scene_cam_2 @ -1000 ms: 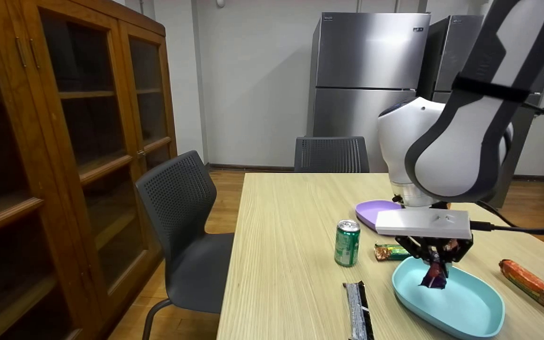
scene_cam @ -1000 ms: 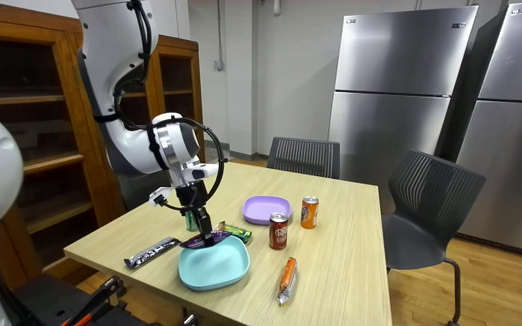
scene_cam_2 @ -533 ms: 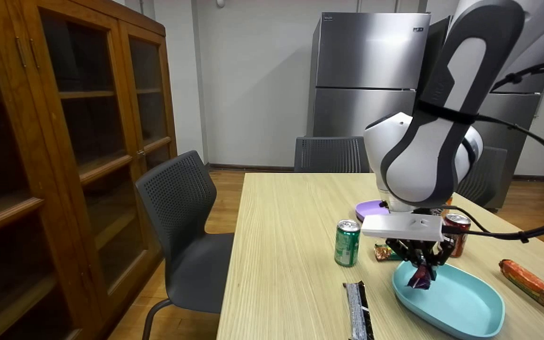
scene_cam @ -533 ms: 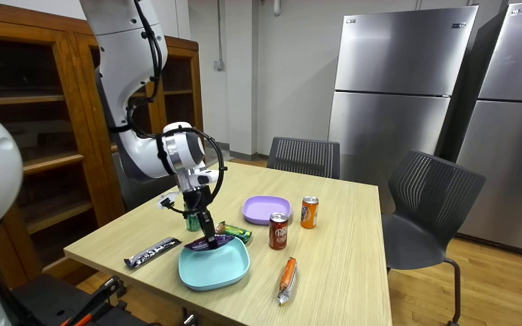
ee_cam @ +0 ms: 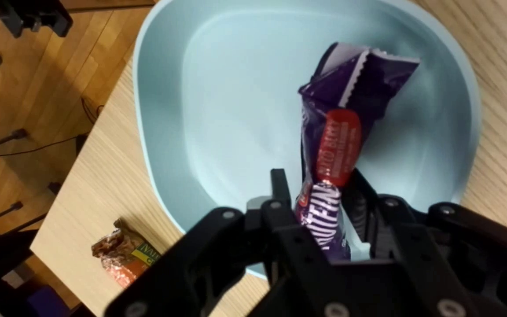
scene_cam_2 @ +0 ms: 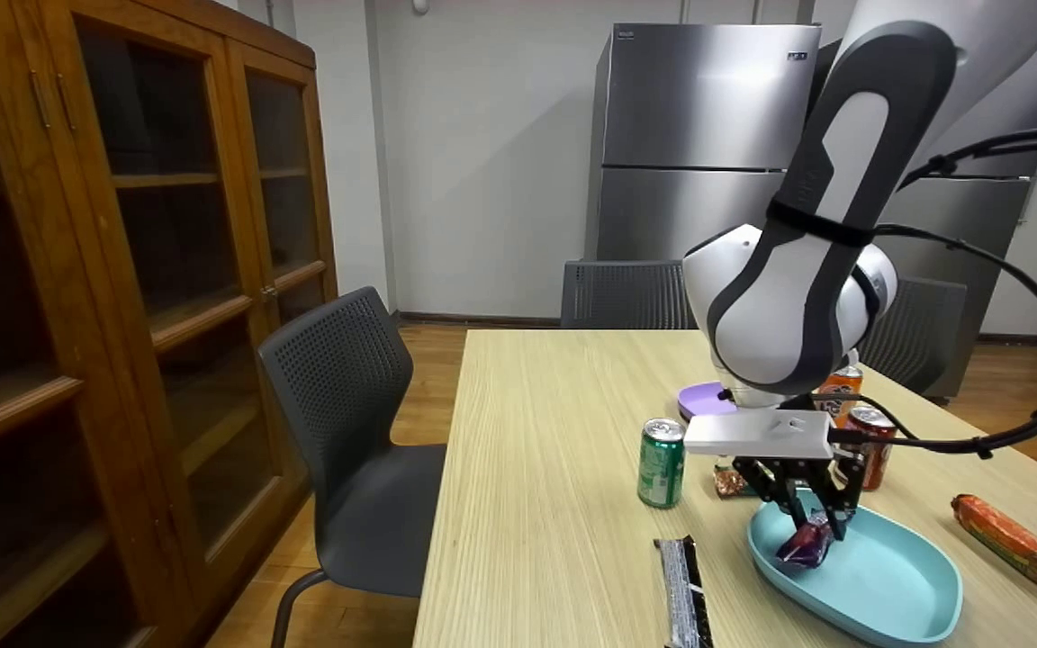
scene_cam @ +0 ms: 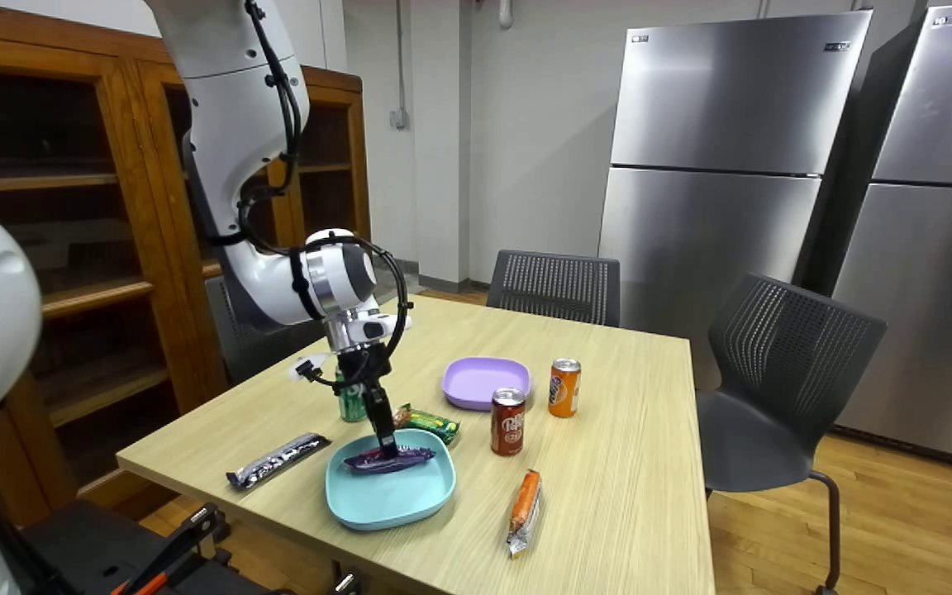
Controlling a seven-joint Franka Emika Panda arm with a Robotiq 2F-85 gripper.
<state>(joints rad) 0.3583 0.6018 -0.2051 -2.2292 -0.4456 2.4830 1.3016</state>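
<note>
purple bar (ee_cam: 338,145) lies between downturned, apparently parted fingers (ee_cam: 281,187) of the gripper (scene_cam_2: 817,531).

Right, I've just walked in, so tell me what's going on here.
A robot arm has its end effector in a blue dish, jaws apart on either side of a purple-wrapped bar that lies there. The grip looks open, though light contact can't be ruled out. On the table around the dish are a silver-wrapped bar, a green-wrapped bar, an orange-wrapped bar, a purple dish, a green can, a dark red can and an orange can.
</note>
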